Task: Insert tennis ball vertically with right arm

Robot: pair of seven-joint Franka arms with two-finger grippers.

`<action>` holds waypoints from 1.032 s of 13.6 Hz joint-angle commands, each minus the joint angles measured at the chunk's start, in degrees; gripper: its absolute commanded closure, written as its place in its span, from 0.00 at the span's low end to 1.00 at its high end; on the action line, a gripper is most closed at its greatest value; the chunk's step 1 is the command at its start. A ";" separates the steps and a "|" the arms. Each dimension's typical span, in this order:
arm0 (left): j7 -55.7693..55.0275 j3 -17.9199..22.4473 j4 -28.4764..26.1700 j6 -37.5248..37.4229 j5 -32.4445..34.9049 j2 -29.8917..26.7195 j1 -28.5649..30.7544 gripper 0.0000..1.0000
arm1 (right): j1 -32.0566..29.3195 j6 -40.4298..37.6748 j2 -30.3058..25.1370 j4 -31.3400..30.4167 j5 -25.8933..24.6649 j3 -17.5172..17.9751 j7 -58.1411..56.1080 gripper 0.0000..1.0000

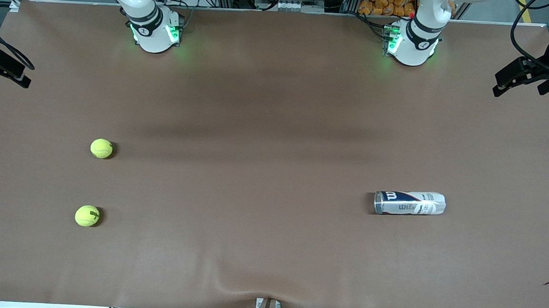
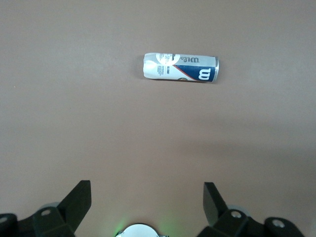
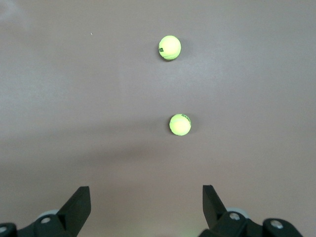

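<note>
Two tennis balls lie on the tabletop (image 1: 276,125) toward my right arm's end, well apart from the can (image 1: 409,203), which lies on its side toward the left arm's end. The farther ball (image 1: 101,148) looks light, fuzzy and springy, so I'd pinch it across its middle. My right hand (image 3: 145,207) hangs high over the tabletop, fingers spread wide, empty. My left hand (image 2: 146,207) waits likewise, wide and empty.

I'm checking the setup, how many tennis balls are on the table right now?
2. One tennis ball lies toward the right arm's end of the table; the other tennis ball lies nearer the front camera. Nothing appears to hide more.
</note>
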 commanded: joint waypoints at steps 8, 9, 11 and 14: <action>0.85 -0.19 1.50 -3.19 0.46 0.42 1.50 0.00 | -0.05 -0.56 0.12 0.92 0.81 0.03 0.84 0.00; 0.76 -0.19 1.41 -3.19 0.46 0.51 1.50 0.00 | -0.05 -0.56 0.12 0.92 0.81 0.03 0.84 0.00; 0.76 -0.19 1.33 -3.10 0.90 0.77 1.50 0.00 | 0.04 -0.47 0.12 0.92 0.81 0.03 0.84 0.00; 0.76 -0.19 0.97 -2.84 0.99 1.30 1.50 0.00 | 0.04 -0.47 0.12 0.92 0.81 0.12 0.84 0.00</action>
